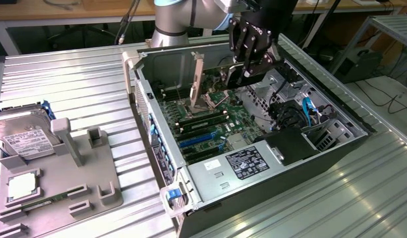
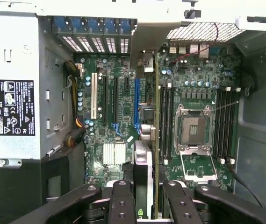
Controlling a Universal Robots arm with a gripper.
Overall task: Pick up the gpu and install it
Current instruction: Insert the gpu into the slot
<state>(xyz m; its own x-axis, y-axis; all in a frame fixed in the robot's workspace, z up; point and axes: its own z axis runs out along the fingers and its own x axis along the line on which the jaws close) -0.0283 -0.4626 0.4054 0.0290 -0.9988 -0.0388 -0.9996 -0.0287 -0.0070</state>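
far off to the exterior view's left of your jaws, a hard drive [image 1: 21, 134] rests on a grey fixture [image 1: 90, 191], which sits on the ribbed metal table [image 1: 78, 84]. nearer the jaws lies the open computer case [image 1: 256, 208], its motherboard [image 1: 210, 124] facing up and its power supply [image 1: 243, 163] at the end away from the jaws. your jaws are clamped on the gpu [image 1: 198, 74] [image 2: 144, 172]. it stands on edge between the fingers [image 2: 123, 200], with its silvery bracket at the end farthest from them, toward the case's slotted rear wall. in the wrist view the card runs just beside a blue expansion slot [image 2: 136, 102], with the empty cpu socket [image 2: 191, 130] on its other side. the card looks held above the board, not seated in a slot.
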